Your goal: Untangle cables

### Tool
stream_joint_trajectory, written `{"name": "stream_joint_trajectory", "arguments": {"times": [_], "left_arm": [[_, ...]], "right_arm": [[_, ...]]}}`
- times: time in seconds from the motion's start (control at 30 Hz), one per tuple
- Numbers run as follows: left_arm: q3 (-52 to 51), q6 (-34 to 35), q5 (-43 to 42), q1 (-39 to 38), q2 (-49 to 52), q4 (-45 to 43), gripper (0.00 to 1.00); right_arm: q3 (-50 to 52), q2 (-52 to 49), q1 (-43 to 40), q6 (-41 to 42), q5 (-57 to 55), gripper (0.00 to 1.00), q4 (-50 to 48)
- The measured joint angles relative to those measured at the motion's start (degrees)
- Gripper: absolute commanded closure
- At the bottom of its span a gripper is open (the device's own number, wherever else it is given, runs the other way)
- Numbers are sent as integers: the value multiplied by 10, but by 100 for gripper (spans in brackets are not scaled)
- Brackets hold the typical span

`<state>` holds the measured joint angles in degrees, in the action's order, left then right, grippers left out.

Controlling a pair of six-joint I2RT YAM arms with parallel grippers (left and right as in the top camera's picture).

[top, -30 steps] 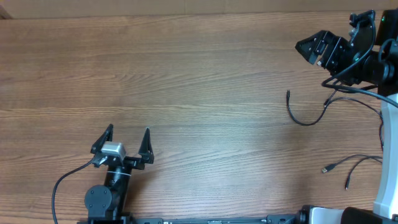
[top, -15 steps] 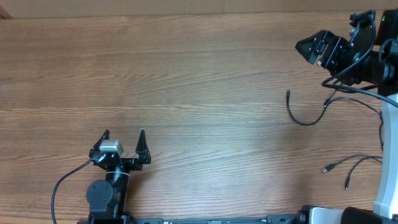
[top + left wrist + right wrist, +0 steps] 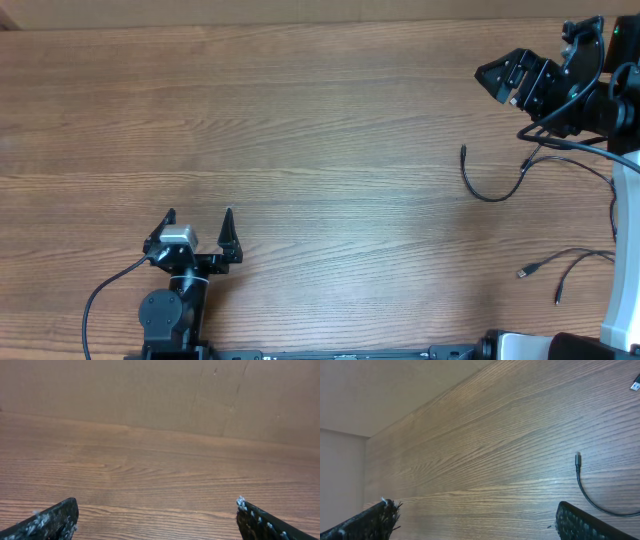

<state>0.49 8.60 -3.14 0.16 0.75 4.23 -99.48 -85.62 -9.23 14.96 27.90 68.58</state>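
Observation:
Thin black cables lie at the table's right side. One curved cable [image 3: 485, 190] ends in a plug at its upper left and also shows in the right wrist view [image 3: 585, 490]. Two more cable ends [image 3: 550, 268] with silver plugs lie lower right; another plug tip [image 3: 635, 386] shows at the right wrist view's edge. My left gripper [image 3: 198, 228] is open and empty at the front left, far from the cables; its fingertips frame bare wood [image 3: 157, 520]. My right gripper [image 3: 500, 75] is open and empty at the back right, above the curved cable.
A brown cardboard wall [image 3: 160, 390] stands along the table's far edge. The right arm's white base [image 3: 625, 260] and its thicker black wires stand at the right edge. The left arm's own wire [image 3: 95, 300] loops at the front left.
The left gripper drew back slightly toward its base between one second ago and half a second ago. Nothing has moved since. The right arm and cables are unchanged.

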Motion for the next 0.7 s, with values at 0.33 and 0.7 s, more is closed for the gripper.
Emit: {"name": "stream_joint_trajectory", "arguments": {"times": [0.33,0.7], "left_arm": [[0,0,0,0,0,0,0],[0,0,0,0,0,0,0]], "right_arm": [[0,0,0,0,0,0,0],[0,0,0,0,-3,0,-2]]}}
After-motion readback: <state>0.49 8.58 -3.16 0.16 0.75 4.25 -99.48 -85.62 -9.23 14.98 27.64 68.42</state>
